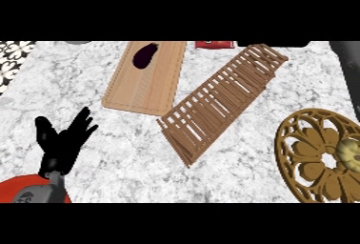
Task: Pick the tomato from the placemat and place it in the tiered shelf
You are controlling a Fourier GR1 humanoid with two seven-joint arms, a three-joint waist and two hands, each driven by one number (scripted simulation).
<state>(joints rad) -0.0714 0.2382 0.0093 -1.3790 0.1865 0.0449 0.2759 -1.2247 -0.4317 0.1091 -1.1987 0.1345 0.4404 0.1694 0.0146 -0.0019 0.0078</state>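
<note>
Pale-yellow, the tomato (pixel 349 151) sat on the placemat (pixel 283 136) at three o'clock, well apart from the central tiered shelf (pixel 221 95). The left hand (pixel 62 147) rested at eight o'clock, fingers released; the right hand was unseen. Being round, the tomato might roll from a glancing reach.

Eggplant (pixel 145 55) on wooden cutting board (pixel 144 90)

Marble counter (pixel 126 157) — bearing wooden board (pixel 158 88), slatted shelf (pixel 221 100), round placemat (pixel 299 143).
</note>
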